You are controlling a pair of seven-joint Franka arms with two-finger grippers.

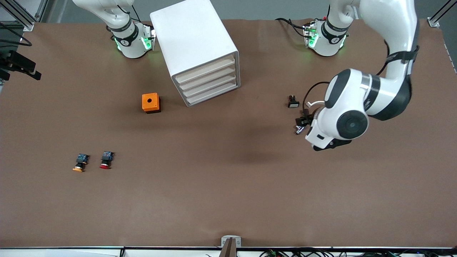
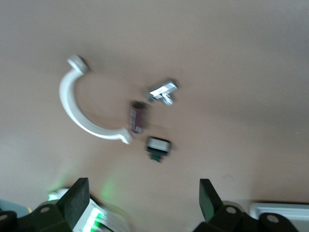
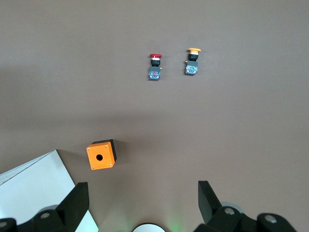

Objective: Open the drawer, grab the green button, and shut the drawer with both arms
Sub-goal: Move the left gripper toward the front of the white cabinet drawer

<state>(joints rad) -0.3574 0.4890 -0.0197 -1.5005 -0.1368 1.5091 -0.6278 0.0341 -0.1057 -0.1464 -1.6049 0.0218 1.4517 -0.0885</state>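
The white cabinet (image 1: 192, 39) stands at the robots' edge of the table between the two bases. Its four cream-fronted drawers (image 1: 209, 80) are all shut. No green-capped button shows in any view. My left gripper (image 2: 142, 193) is open and empty, up in the air over several small loose parts toward the left arm's end of the table; in the front view its wrist (image 1: 335, 125) hides it. My right gripper (image 3: 140, 193) is open and empty, high over the table beside the cabinet (image 3: 29, 188), and at the left edge of the front view.
An orange box (image 1: 151, 102) with a round hole sits beside the cabinet. An orange-capped button (image 1: 80, 162) and a red-capped button (image 1: 106, 160) lie nearer the front camera. Under the left gripper lie a white curved clamp (image 2: 79, 111), a metal piece (image 2: 163, 92) and a small black switch (image 2: 158, 147).
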